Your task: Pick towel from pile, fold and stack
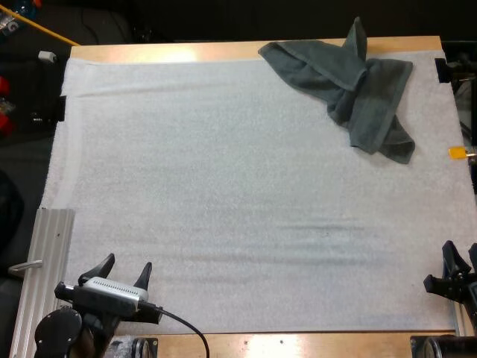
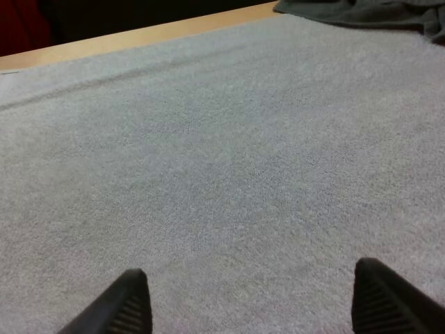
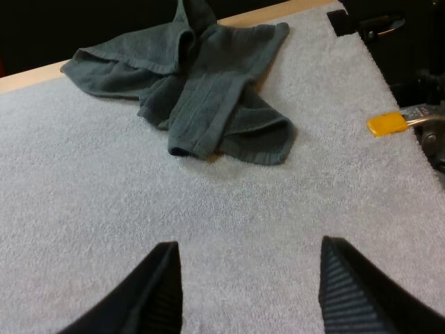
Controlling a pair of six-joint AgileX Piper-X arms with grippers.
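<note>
Task at start: crumpled towel (image 1: 350, 82) lies unfolded at mat (image 1: 223, 186) far-right corner; pick, fold, stack all pending. L gripper (image 1: 125, 267), R gripper (image 1: 460, 257) both spread wide, empty.

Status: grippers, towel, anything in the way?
Left gripper open, empty, at near left edge of mat. Right gripper open, empty, near right edge. Crumpled towel at far right corner, untouched. Nothing in the way.
</note>
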